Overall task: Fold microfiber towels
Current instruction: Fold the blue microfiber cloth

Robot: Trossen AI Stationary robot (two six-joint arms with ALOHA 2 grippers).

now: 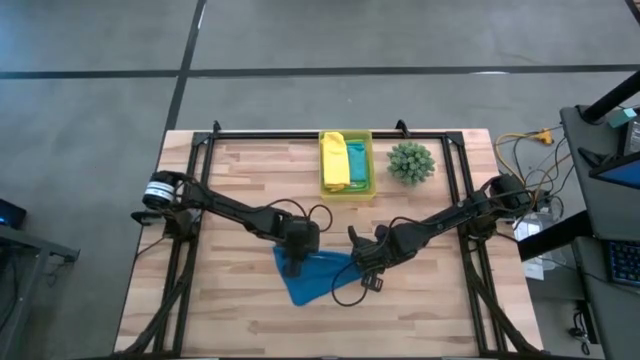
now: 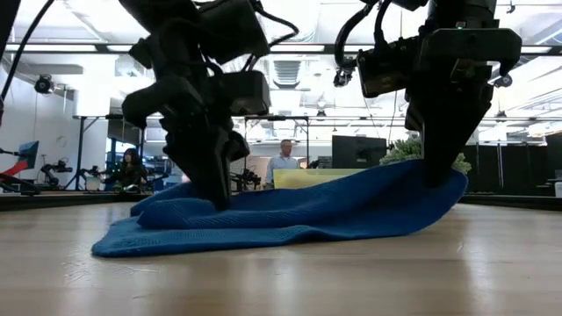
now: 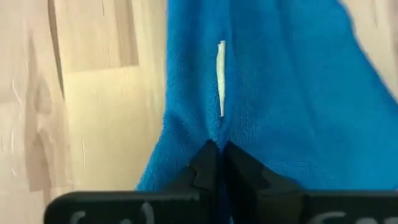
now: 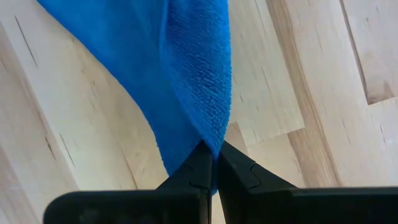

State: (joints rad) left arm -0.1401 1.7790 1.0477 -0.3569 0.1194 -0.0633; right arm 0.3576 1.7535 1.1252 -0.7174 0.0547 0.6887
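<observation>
A royal blue microfiber towel lies crumpled on the wooden table, near the middle. My left gripper is shut on its left part and my right gripper is shut on its right end. In the low view the towel rests on the table at its left and rises toward my right gripper. A thin white tag shows on the cloth in the left wrist view. Yellow, lime green and teal towels lie in the bin. My left gripper pinches a puckered ridge of the blue towel between its two fingers, just below the white tag. The fingers come from above, slanting down. The cloth around them lies on the table. My right gripper pinches a folded edge of the towel's right end between its two fingers, from above, pointing steeply down. That end is lifted a little off the table, and the cloth slopes down from it toward the left.
The translucent yellow-green bin stands at the far middle of the table, with a small spiky green plant to its right. Black cables trail by the towel's right side. Bare wood lies along the near edge.
</observation>
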